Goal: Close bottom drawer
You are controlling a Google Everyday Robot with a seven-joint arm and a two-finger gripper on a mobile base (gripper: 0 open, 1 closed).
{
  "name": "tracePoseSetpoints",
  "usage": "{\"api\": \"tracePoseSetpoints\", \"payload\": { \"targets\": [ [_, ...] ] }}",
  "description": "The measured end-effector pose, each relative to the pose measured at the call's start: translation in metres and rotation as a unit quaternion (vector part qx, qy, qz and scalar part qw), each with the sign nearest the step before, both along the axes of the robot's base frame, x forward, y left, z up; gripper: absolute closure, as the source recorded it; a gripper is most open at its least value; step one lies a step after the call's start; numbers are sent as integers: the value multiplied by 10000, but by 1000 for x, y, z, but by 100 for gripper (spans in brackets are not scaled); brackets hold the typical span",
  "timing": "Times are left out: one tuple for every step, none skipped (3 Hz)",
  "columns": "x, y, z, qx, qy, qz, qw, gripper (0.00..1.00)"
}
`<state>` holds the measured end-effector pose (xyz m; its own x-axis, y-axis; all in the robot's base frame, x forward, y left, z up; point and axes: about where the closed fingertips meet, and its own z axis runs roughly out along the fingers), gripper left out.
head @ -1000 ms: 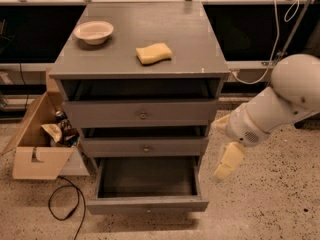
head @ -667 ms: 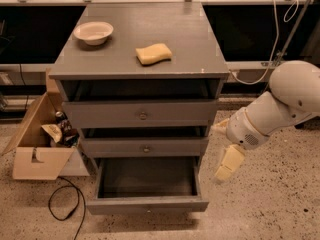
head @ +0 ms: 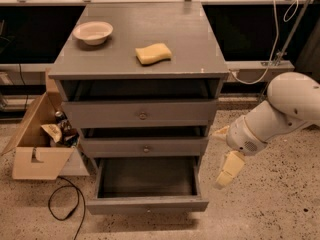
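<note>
Box (head: 35, 144) sitting left of cabinet (head: 140, 64), cable (head: 62, 204) lying on floor beside it. Bowl (head: 93, 32) and sponge (head: 153, 53) resting on cabinet top. Bottom drawer (head: 147, 204) standing pulled well out, lowest of three. Gripper (head: 221, 156) hanging just right of bottom drawer, not touching, jaws spread wide, gripping nothing.

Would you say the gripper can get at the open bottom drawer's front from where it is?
Probably yes. The gripper hangs just right of the pulled-out bottom drawer, with bare floor between it and the front panel; the cardboard box sits on the far side.
</note>
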<state>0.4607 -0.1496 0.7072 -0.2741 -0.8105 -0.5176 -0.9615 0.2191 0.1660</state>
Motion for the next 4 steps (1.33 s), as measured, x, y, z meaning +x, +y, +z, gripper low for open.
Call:
{"api": "tracePoseSetpoints", "payload": {
  "targets": [
    [3, -15, -62, 257, 196, 87, 9994, 0],
    [4, -21, -128, 575, 364, 161, 9976, 0],
    [-5, -16, -199, 1108, 481, 309, 9922, 0],
    [-5, -16, -199, 1108, 481, 310, 9922, 0]
  ]
}}
